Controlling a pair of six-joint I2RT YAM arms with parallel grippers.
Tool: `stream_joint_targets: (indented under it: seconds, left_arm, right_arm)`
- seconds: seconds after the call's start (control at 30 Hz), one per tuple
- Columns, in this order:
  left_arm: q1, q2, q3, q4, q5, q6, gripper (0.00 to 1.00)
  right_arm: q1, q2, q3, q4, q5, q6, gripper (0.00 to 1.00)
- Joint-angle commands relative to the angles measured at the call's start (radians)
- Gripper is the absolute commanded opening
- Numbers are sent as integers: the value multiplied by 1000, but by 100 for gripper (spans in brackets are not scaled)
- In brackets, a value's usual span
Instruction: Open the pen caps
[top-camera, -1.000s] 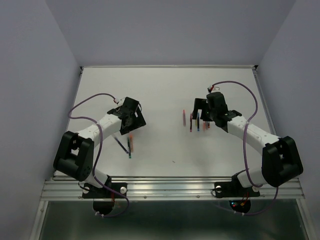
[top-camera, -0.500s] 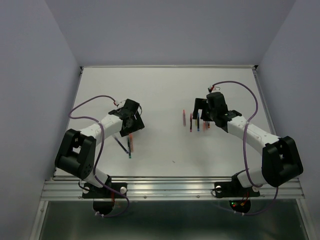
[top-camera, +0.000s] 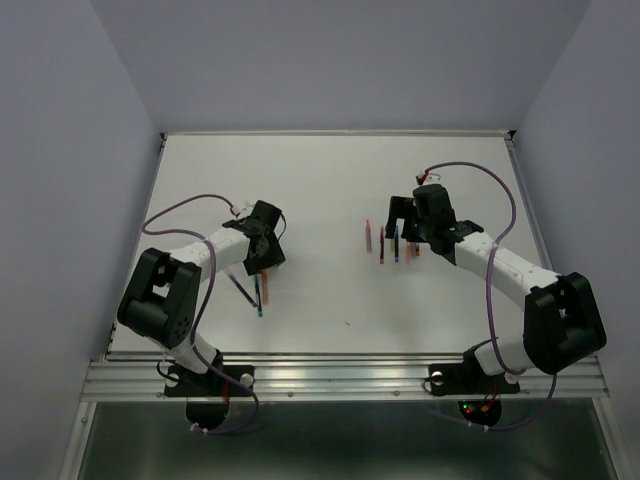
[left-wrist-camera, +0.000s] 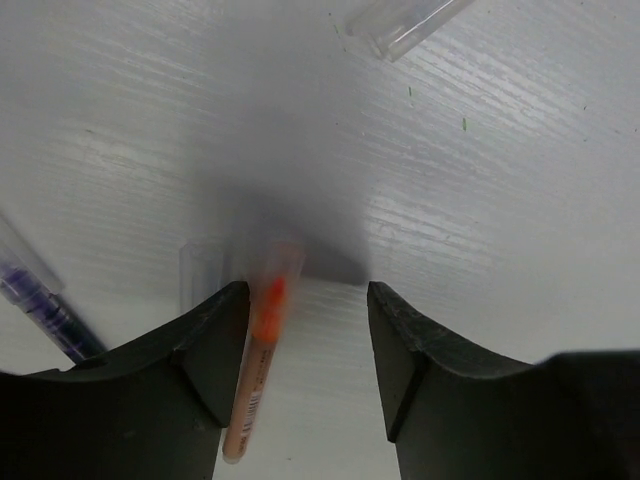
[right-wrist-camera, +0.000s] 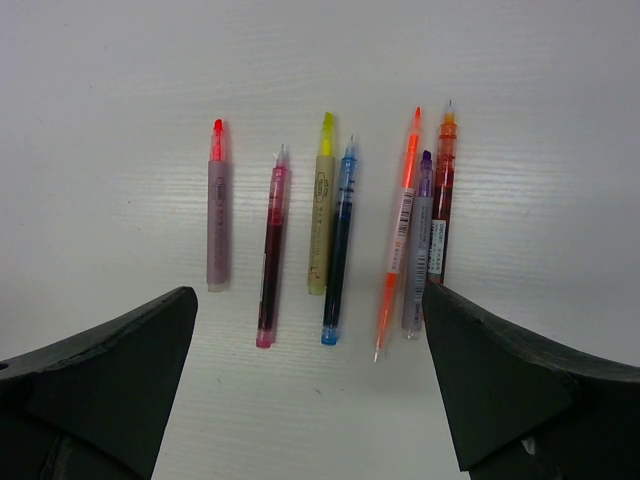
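White tabletop (top-camera: 320, 180), wood-grained up close, boxed in by pale lilac walls. Toward the left edge, closer to the near edge than the far: left fingers (left-wrist-camera: 215, 350) low over the surface, parted, straddling an orange pen (left-wrist-camera: 258, 370) lying flat. Rests against the inner face of one finger, with a plain gap to the other; not clamped. Blurred at its far end, so cannot tell whether capped. Just beside that end, a faint clear cap (left-wrist-camera: 195, 268) on the surface; a second clear cap (left-wrist-camera: 405, 25) further off, well apart from the fingers. Outside the fingers, a dark blue pen (left-wrist-camera: 40, 305), partly cut off by the frame. Toward the right edge, about mid-depth: right fingers (right-wrist-camera: 100, 370) spread wide, gripping nothing, above a row of pens (top-camera: 390, 243) lying roughly parallel. Across that row in the wrist view: a pale mauve marker (right-wrist-camera: 217, 215) with a red tip, apart from the others; a magenta pen (right-wrist-camera: 270, 255); a yellow-green marker (right-wrist-camera: 320, 215) just beside a blue pen (right-wrist-camera: 338, 245); then a thin orange stick (right-wrist-camera: 398, 235), a purple pen (right-wrist-camera: 418, 250) and a dark red pen (right-wrist-camera: 441, 200) bunched close together, touching or nearly so. Tips pointed toward the far edge, bare of caps.
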Motion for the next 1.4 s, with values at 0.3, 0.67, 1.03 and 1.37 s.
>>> stream_joint_targets:
  seconds: [0.3,0.67,1.03,1.37]
  left_arm:
    - [-15,1,-31,1,5,1,43]
    - [-64,51,-15,-12,12,62,37]
    - [-95,73,9,-25,8,68,0]
    - [-95,-34,165,47,28,34,0]
  right_arm:
    - [-6,-9,-2,16,26,-14,100]
    - [-6,-5,0,11,36,-13,100]
    - [-6,-14,1,9,4,-33,100]
    - [3,-80,-51,167,-689,-151,100]
